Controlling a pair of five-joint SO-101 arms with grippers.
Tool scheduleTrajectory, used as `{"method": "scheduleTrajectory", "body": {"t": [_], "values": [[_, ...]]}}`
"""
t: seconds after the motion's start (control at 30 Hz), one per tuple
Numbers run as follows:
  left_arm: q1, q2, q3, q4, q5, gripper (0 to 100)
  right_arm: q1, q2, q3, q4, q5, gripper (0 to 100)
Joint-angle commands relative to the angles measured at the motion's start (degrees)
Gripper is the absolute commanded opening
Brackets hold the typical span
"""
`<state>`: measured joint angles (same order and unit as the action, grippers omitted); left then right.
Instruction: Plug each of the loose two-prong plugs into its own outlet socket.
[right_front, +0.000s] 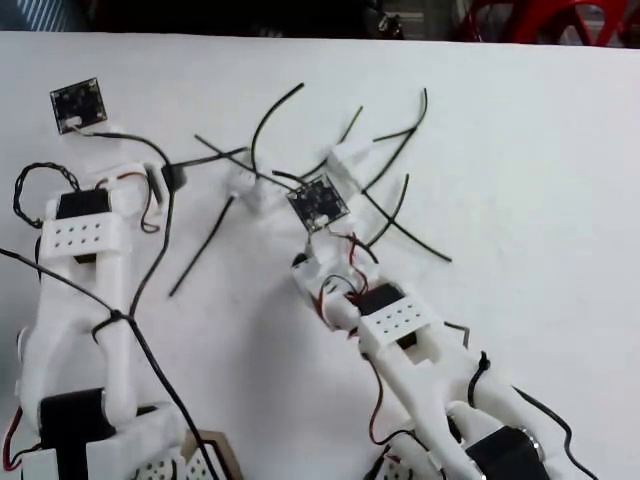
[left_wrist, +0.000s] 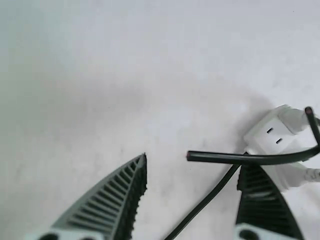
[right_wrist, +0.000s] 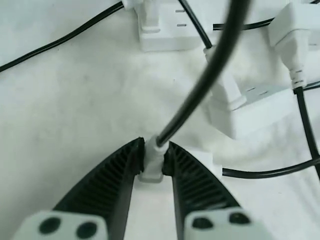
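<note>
The right wrist view shows the right claw pinched narrow on a small white plug. Its ribbed black fingers press on both sides of the plug, whose black cord rises away from the desk. Past the plug lie two white outlet sockets, each with a pair of slots: a tilted nearer socket and a farther socket.

In the high view that grasp is hidden under the square circuit board on the right arm's wrist, near the middle of the desk. One white block lies at 10 o'clock from the board and another white block at 1 o'clock. Thin black cords fan out around them.

The left wrist view shows the left claw spread wide and holding nothing. The farther socket of the right wrist view, slots facing up, lies just beside one finger, and a loose cord end crosses the gap between the tips. In the high view the left arm's own board sits toward 10 o'clock of the desk.
</note>
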<state>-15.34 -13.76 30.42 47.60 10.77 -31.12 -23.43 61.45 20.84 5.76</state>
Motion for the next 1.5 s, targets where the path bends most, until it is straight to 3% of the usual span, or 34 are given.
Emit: {"method": "scheduleTrajectory", "body": {"t": [0.0, 0.5, 0.87, 1.47], "values": [[-0.3, -3.2, -2.9, 0.4, 0.4, 29, 0.0, 0.4, 0.0, 2.9, 1.0, 1.8], [-1.3, -3.3, -2.9, 0.4, 0.5, 29, 0.0, -7.5, 0.4, 12.9, 1.1, 1.8], [-1.2, -3.6, -2.3, 0.4, 0.5, 29, 0.6, -11.3, -0.3, 5.6, 0.6, 1.8], [-1.0, -3.6, -2.3, 0.2, 0.5, 29, 0.1, -5.6, 0.4, 5.1, 0.7, 1.8]]}}
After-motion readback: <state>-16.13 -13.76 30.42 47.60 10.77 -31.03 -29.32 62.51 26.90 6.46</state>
